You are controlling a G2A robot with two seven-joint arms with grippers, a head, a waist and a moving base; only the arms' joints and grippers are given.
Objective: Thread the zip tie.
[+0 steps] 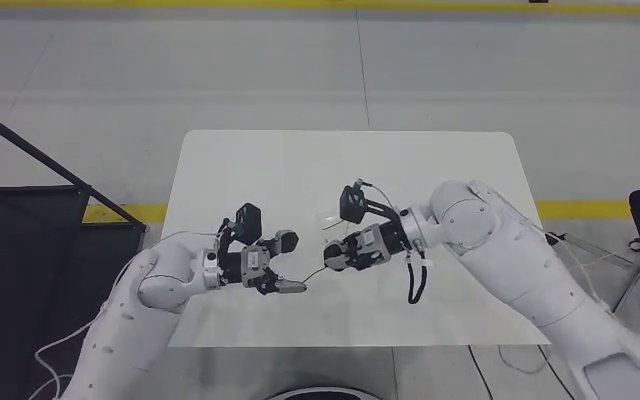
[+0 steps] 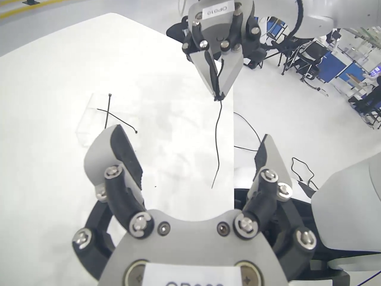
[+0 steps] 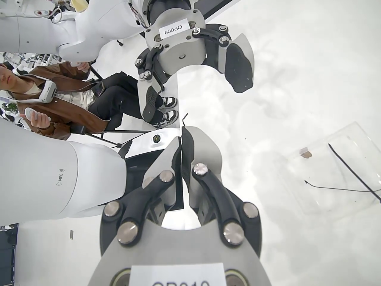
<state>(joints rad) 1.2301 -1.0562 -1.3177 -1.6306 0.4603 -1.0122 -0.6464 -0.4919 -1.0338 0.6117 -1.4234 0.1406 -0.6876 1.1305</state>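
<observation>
Left gripper (image 2: 190,147) sits closest to its wrist camera, fingers spread wide and holding nothing. It hangs above the near half of the white tabletop (image 1: 400,180), facing the other arm.

Right gripper (image 2: 218,89) is opposite it and near it, with its jaws closed on one end of a black zip tie (image 2: 218,144). A small block at the fingertips appears to be the head of the tie, though this cannot be confirmed. The strap runs from the right gripper toward the left gripper. Its free tail ends in the open space between the left fingers and touches neither pad.

A clear tray (image 2: 89,126) lies flat on the tabletop, well apart from both grippers. Two spare ties (image 2: 107,111) rest crossed in it.

Progress, judged from this position:
- Done: one tie is out of the tray, held clear of the tabletop and presented to the second gripper.
- Not yet done: the tail is not gripped, no loop is formed and nothing passes through the head.
- Left: close the left gripper on the tail, bend the strap back and feed the tip into the head slot. The thin, limp strap calls for close alignment.
</observation>
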